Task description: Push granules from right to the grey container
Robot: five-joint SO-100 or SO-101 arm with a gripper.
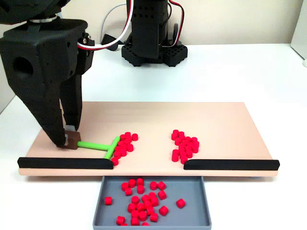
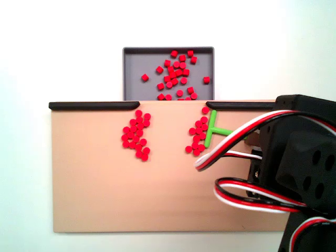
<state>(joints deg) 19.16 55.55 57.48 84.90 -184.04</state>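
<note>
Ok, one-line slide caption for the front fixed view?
Gripper holds green T-stick against one granule pile; more granules fill the grey tray.

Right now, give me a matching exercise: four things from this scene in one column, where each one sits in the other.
1. green T-stick
2. grey tray
3. black strips
4. robot base

A. along the board's edge, beside the gap
B. on the white table behind the board
C. below the gap, holding red granules
D. held by the fingers, against a red pile

Pairs: 1-D, 2-C, 3-A, 4-B

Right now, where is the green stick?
In a fixed view, the green stick lies on the left part of the tan board, its handle end in the gripper and its crossbar against a pile of red granules.
</note>
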